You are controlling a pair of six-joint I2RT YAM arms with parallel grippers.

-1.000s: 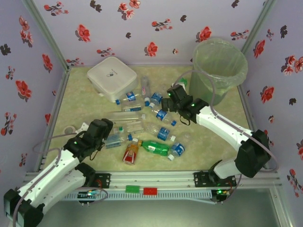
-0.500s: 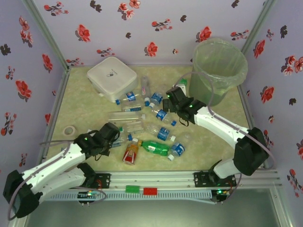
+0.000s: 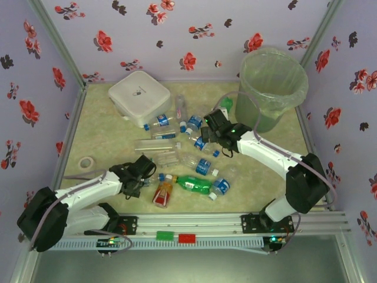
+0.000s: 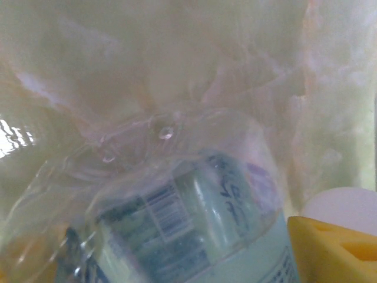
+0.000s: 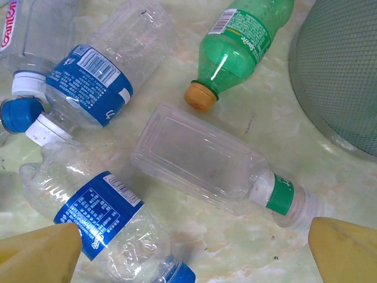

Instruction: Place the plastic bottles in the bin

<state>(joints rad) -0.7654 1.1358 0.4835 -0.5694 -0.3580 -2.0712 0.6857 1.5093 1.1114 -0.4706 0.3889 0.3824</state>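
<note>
Plastic bottles (image 3: 203,167) lie scattered on the pale green marbled tabletop (image 3: 106,135). Nearest the arm bases, a red-orange bottle (image 3: 163,193) and a long green bottle (image 3: 194,184) lie on their sides. Just left of them the left end effector (image 3: 148,174) sits low against a clear crumpled bottle with a pale blue label (image 4: 194,218). The left wrist view shows a barcode and blurred dark writing on that label, too soft to read, with one yellow fingertip (image 4: 330,250) beside it. Whether this end effector grips the bottle cannot be told.

Farther in, the right end effector (image 5: 191,253) hangs with its yellow fingertips spread wide and nothing between them, above a clear rectangular bottle with a green neck band (image 5: 206,159). Beside it lie two clear bottles with blue labels (image 5: 88,76), their white print and barcodes too small to read. A green bottle with an orange-yellow cap (image 5: 241,35) has a label reading "Sprite". Red letters (image 5: 7,26) at the corner are cut off.

At the far right the tall round grey-green bin with a clear liner (image 3: 273,82) stands upright, the Sprite bottle just beside its wall. At the far left sits a white square lidded box (image 3: 140,96).
</note>
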